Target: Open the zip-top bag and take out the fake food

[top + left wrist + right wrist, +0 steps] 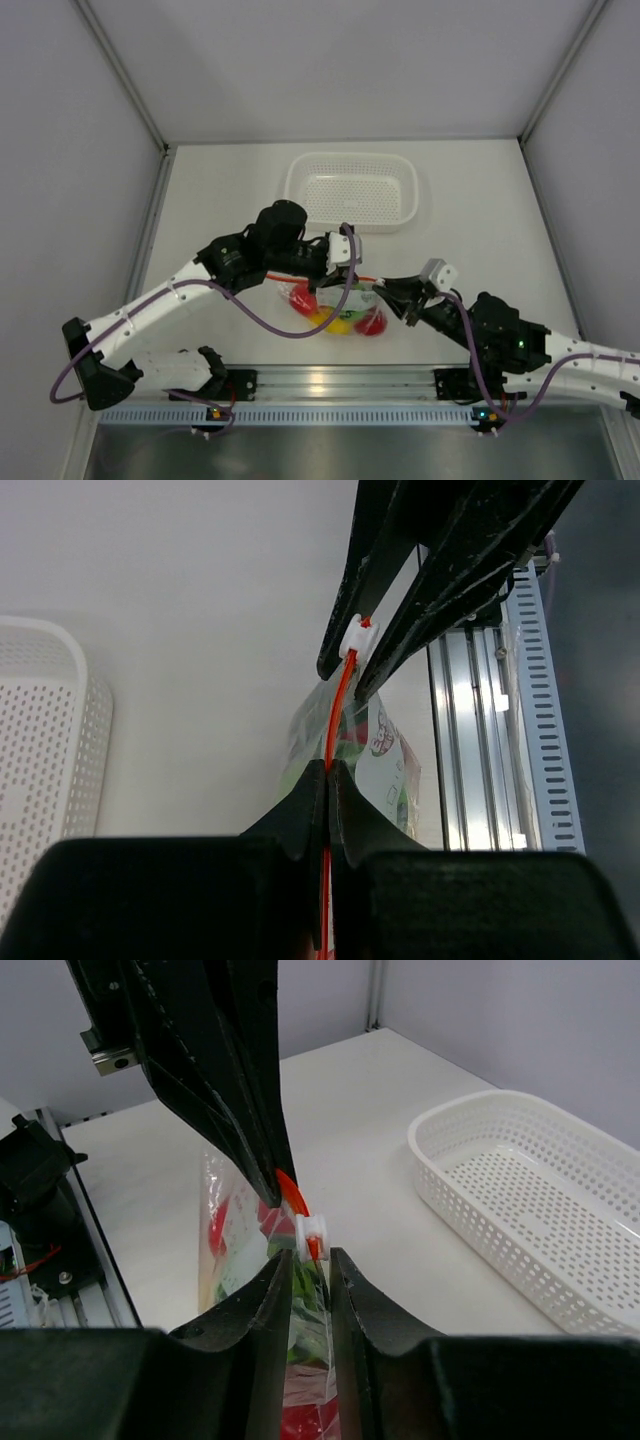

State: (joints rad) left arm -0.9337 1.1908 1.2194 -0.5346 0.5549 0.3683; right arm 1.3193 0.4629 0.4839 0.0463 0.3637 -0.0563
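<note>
The zip-top bag (335,305) hangs upright between both grippers, just above the table. Its orange-red zip strip (340,710) runs along the top. My left gripper (328,780) is shut on the strip near the slider and also shows in the top view (350,270). My right gripper (310,1275) is closed narrowly on the bag's top edge, its tips flanking the white slider (312,1235); it also shows in the top view (392,290). The fake food (340,322) sits inside the bag: red, yellow and green pieces, also visible in the right wrist view (305,1430).
A white perforated basket (352,190) stands behind the bag at mid-table and shows in both wrist views (40,740) (540,1190). The aluminium rail (330,380) runs along the near table edge. Grey walls enclose the table.
</note>
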